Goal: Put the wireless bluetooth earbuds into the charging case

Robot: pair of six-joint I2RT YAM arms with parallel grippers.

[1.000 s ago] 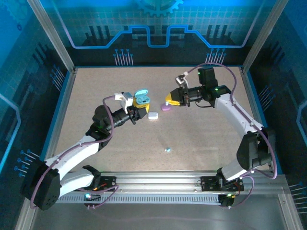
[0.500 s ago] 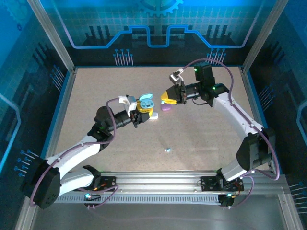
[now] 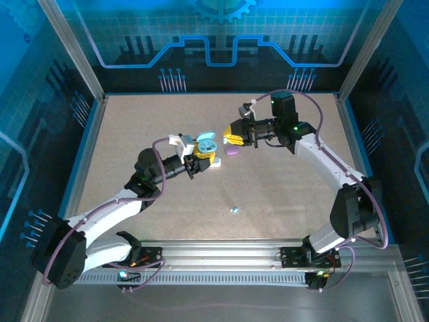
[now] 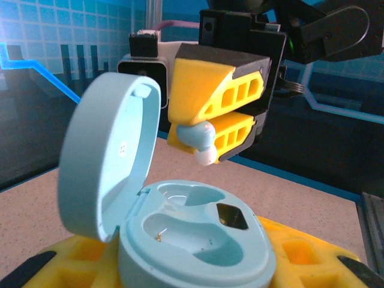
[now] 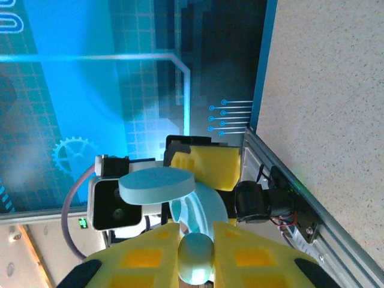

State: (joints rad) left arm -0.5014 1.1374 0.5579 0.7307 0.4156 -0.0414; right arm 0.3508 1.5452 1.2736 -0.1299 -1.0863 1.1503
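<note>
Count: earbuds seen, 2; cases seen, 3.

Nearest: one loose earbud (image 3: 234, 210), light blue, lies alone on the desk (image 3: 281, 194), closer to the near edge than anything else and about midway between the left and right edges.

Further in, about mid-desk: the left pincer (image 3: 201, 157) is clamped on the base of the light-blue charging case (image 4: 195, 240), holding it off the desk with its lid (image 4: 111, 156) swung up. Both wells of the case are empty in the left wrist view. The white case (image 3: 216, 163) lies on the desk just beside this pincer, partly hidden by it. The purple case (image 3: 232, 151) lies on the desk a little farther toward the far edge and to the right.

Farthest: the right pincer (image 3: 230, 136) pinches the held earbud (image 4: 195, 138), light blue, between its yellow fingers (image 4: 225, 90). The earbud hangs above the open case, near it but apart (the gap shows clearly in the left wrist view). In the right wrist view the earbud (image 5: 197, 258) sits at the fingertips with the open case beyond.
</note>
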